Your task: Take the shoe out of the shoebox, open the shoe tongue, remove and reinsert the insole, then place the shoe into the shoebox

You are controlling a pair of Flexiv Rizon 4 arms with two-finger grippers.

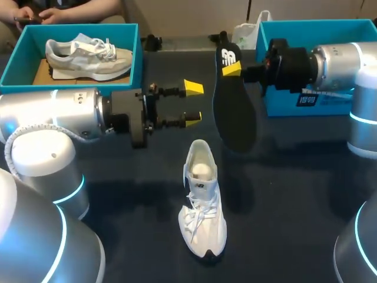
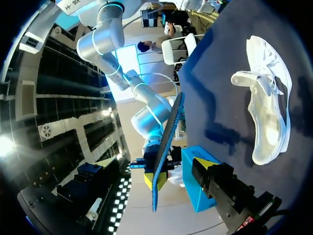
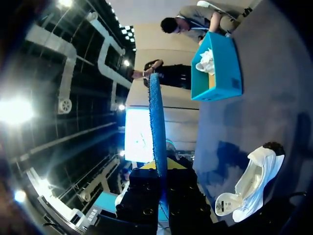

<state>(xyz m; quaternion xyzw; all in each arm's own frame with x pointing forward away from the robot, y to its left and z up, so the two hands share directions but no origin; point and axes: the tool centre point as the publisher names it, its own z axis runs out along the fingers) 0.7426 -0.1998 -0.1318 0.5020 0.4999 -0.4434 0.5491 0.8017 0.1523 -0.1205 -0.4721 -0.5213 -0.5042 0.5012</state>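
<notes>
The white sneaker (image 1: 203,200) lies on the counter (image 1: 294,206) with its tongue open. Its insole (image 1: 235,112) is already out, pinched aloft by the right end effector (image 1: 231,69). The left end effector (image 1: 192,103) hangs wide and empty. Reinserting the insole and returning the sneaker to the teal shoebox (image 1: 280,106) remain.

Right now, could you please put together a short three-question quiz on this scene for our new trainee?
1. Fill in the gap: the left gripper is ____ (open or shut).
2. Multiple choice: what does the right gripper hold? A) the insole; B) a shoelace; C) nothing.
3. True or false: the white shoe lies on the table, outside any shoebox, with the insole out of it.

Key: 1 open; 2 A; 3 true.
</notes>
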